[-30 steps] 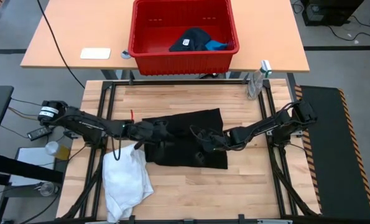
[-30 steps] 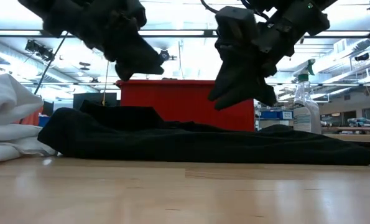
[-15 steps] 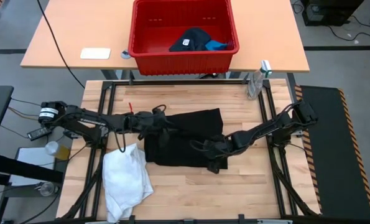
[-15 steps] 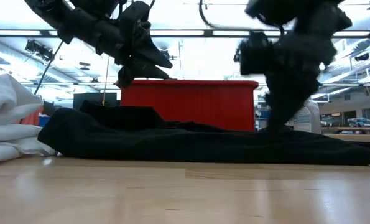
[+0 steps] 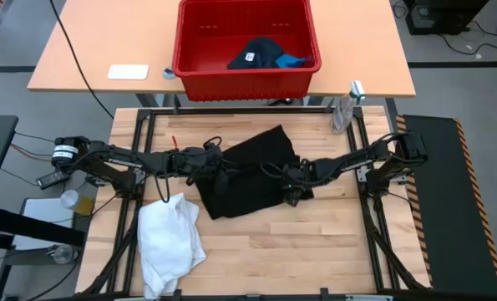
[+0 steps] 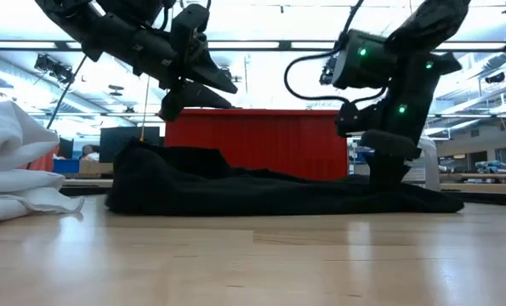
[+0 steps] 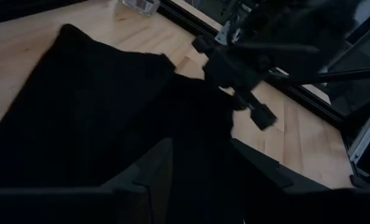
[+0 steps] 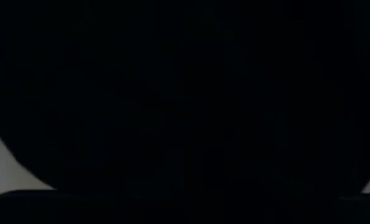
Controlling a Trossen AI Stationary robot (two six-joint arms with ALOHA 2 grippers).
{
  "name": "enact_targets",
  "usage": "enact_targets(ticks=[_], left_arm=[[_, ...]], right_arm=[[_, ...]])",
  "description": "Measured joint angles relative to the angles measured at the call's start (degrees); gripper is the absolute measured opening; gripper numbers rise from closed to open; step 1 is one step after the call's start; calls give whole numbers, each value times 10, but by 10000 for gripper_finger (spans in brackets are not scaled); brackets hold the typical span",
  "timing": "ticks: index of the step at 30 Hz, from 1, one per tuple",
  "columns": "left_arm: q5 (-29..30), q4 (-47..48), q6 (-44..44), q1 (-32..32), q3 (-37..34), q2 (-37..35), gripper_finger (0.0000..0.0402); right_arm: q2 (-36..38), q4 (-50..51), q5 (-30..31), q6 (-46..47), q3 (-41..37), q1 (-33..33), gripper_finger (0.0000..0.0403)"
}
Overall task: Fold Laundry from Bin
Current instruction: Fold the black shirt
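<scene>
A black garment (image 5: 248, 171) lies bunched on the wooden table, also seen in the low view (image 6: 261, 191) and the left wrist view (image 7: 97, 106). My left gripper (image 5: 220, 171) hovers open above the garment's left part, clear of the cloth in the low view (image 6: 189, 98). My right gripper (image 5: 291, 194) stands down on the garment's right part (image 6: 387, 180), and dark cloth fills its wrist view. The red bin (image 5: 244, 84) stands on the far table, holding a navy garment (image 5: 256, 52) and a small blue one (image 5: 292, 60).
A crumpled white garment (image 5: 171, 238) lies at the near left of the table. A spray bottle (image 5: 345, 107) stands at the far right corner. A flat white object (image 5: 128, 72) lies on the far table, left of the bin. Bare wood shows along the near edge.
My right gripper has tipped to point more steeply down and come down onto the black garment's near right part. It then moved toward the far edge. The garment has slid with it and bunched narrower, its near right corner and left end drawn inward. My left gripper has rolled and shifted slightly toward the far edge.
</scene>
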State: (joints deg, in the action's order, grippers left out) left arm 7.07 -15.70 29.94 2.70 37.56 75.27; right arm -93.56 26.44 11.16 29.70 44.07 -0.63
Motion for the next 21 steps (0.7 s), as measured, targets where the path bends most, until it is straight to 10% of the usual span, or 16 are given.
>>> enact_targets(ticks=[10,21], left_arm=[[52,11,-96,20,2,-35,155],[27,359,-201,122,1,-22,155]], right_arm=[[129,64,29,-1,24,36,118],[128,-29,-52,130,24,-88,118]])
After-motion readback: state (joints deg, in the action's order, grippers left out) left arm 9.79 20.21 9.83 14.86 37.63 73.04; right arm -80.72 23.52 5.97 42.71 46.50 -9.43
